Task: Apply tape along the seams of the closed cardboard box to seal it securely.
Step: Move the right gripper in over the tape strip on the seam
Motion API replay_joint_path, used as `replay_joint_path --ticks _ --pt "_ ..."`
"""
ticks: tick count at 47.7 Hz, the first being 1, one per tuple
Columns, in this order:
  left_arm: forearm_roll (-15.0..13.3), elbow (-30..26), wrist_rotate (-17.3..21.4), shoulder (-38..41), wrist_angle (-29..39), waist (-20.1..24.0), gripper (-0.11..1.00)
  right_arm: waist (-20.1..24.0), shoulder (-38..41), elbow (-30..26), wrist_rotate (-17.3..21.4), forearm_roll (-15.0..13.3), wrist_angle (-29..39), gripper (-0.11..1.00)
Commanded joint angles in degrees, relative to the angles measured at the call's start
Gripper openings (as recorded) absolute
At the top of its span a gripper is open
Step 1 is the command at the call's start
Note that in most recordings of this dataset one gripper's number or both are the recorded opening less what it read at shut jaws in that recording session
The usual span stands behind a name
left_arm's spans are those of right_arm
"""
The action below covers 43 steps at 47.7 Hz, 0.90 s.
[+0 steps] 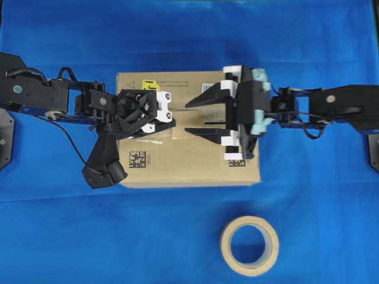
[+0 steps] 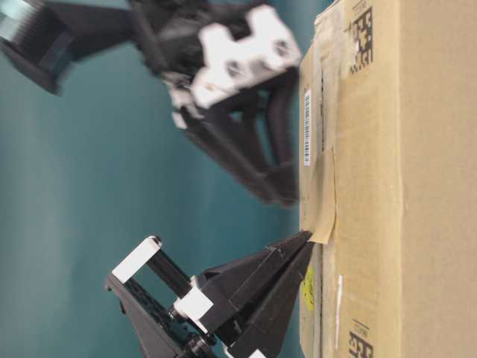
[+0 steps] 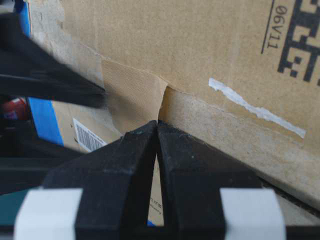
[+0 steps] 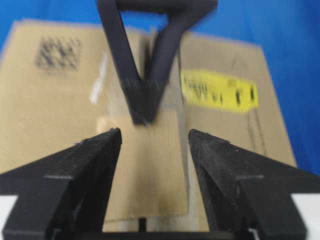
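The cardboard box [image 1: 189, 165] lies flat on the blue cloth, its seam [image 1: 208, 125] running left to right under both grippers. A small tan piece of tape [image 4: 150, 170] lies across the seam, and it also shows in the left wrist view as tape [image 3: 131, 92]. My left gripper [image 1: 173, 125] is shut, and its tips [image 3: 158, 122] meet on the tape's slightly lifted edge. My right gripper [image 1: 188, 118] is open and hovers over the tape [image 1: 182, 135], one finger on each side, touching nothing. In the table-level view the left gripper [image 2: 304, 237] touches the tape [image 2: 324, 194] on the box [image 2: 432, 186].
A round roll of tan tape [image 1: 228, 245] lies on the cloth in front of the box, right of centre. A yellow sticker [image 4: 220, 90] and printed codes mark the box top. Blue cloth [image 1: 331, 225] surrounds the box on all sides.
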Motion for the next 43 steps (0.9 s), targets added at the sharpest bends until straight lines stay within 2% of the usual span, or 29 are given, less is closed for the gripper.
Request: replay_joint_path --ticks 1,14,29,43 --pt "0.1 -0.5 -0.1 -0.5 -0.2 0.1 0.01 -0.4 0.4 -1.3 0.1 0.6 -1.1 0.58" --pt "0.1 -0.4 -0.2 -0.5 -0.2 0.1 0.01 -0.5 1.9 -0.2 -0.1 0.4 -4.4 0.55" --pt "0.1 -0.1 -0.4 -0.5 -0.2 0.1 0.01 -0.3 1.9 2.2 -0.2 -0.6 -9.9 0.3" --pt "0.1 0.0 -0.4 -0.5 -0.2 0.2 0.01 0.4 3.3 1.5 -0.2 -1.0 -7.7 0.29"
